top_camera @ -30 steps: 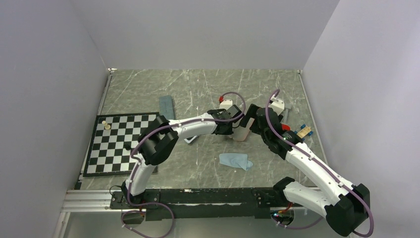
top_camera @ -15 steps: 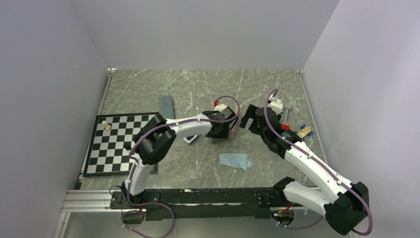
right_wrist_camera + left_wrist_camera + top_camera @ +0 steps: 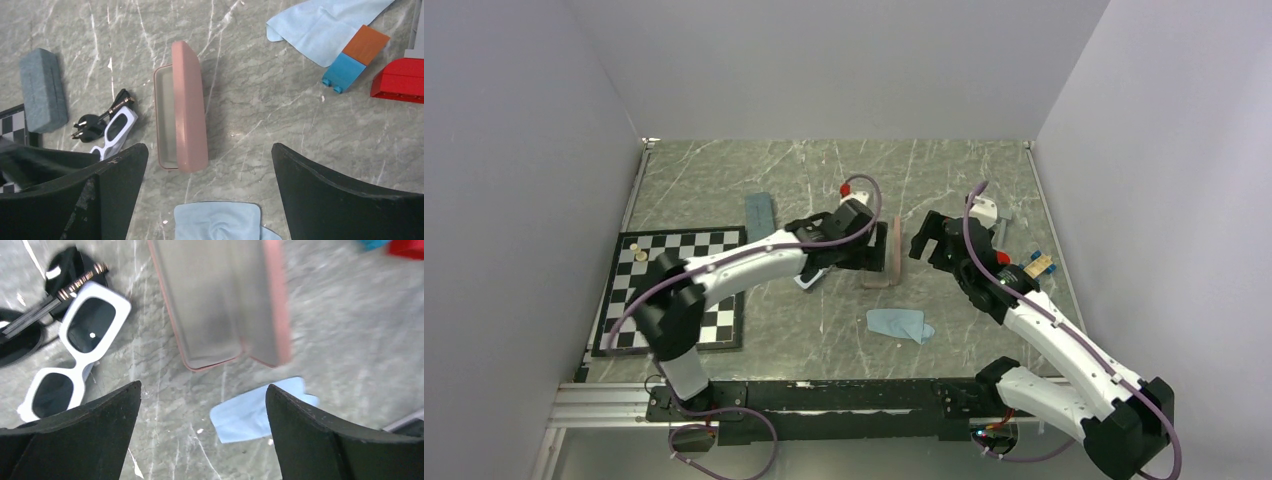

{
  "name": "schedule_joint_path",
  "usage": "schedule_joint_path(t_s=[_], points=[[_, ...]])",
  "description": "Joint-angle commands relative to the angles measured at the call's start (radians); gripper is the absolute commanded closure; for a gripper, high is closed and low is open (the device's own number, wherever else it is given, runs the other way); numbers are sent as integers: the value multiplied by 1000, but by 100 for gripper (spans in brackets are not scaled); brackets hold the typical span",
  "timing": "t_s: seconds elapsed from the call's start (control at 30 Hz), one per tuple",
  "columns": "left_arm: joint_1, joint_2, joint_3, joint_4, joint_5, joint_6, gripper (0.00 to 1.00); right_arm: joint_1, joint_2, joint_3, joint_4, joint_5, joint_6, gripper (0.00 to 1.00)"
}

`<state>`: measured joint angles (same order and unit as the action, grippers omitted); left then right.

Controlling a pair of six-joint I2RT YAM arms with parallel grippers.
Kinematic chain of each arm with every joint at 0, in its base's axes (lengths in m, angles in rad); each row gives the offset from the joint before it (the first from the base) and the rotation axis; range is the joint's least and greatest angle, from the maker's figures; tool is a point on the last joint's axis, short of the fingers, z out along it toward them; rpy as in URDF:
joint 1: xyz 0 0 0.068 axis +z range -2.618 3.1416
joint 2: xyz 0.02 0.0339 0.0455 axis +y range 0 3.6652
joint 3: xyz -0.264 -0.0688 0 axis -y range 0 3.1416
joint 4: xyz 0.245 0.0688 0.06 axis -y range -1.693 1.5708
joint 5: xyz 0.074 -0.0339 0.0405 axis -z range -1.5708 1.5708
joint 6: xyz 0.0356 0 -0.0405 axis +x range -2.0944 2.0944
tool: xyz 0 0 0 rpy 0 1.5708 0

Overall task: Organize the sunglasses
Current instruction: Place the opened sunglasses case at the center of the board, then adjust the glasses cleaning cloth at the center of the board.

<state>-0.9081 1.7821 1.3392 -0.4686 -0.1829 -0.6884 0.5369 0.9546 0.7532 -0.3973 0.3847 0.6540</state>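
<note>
The white-framed sunglasses (image 3: 75, 352) lie on the marble table, touching the thin black pair (image 3: 30, 325) at their far-left side. Both pairs also show in the right wrist view, white (image 3: 114, 134) and black (image 3: 97, 117). A pink case (image 3: 886, 262) lies open right of them, its grey inside (image 3: 220, 300) facing up. My left gripper (image 3: 202, 387) hangs open above the table between the sunglasses and the case, holding nothing. My right gripper (image 3: 210, 147) is open too, just right of the case (image 3: 180, 112).
A light blue cloth (image 3: 899, 324) lies near the case, toward the arms. A slate-blue case (image 3: 761, 215) sits shut at the back left. A checkerboard (image 3: 664, 290) covers the left side. A second cloth (image 3: 325, 25) and toy blocks (image 3: 357, 57) lie at the right.
My left gripper has opened and let go of the pink case, which now lies open on the table. The left arm drew back upward. The right gripper stayed open.
</note>
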Motion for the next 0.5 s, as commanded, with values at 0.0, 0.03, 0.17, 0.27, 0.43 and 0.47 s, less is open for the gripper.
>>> schedule_joint_path(t_s=[0.0,0.03,0.17,0.27,0.43,0.47], points=[[13,-186,-70,118,66,44,1,-5,-51,46,-13,-37,-46,0],[14,-217,-92,120,67,47,1,-6,-56,47,-27,-53,-59,0],[15,-363,-252,146,49,88,1,-5,-74,65,-204,-126,-36,0],[18,-492,-399,150,0,61,1,-5,-91,21,-335,-198,16,0],[32,-699,-676,253,51,23,1,-5,-102,-144,-329,-326,96,0],[32,-729,-725,296,72,21,1,-5,-96,-174,-299,-353,103,1]])
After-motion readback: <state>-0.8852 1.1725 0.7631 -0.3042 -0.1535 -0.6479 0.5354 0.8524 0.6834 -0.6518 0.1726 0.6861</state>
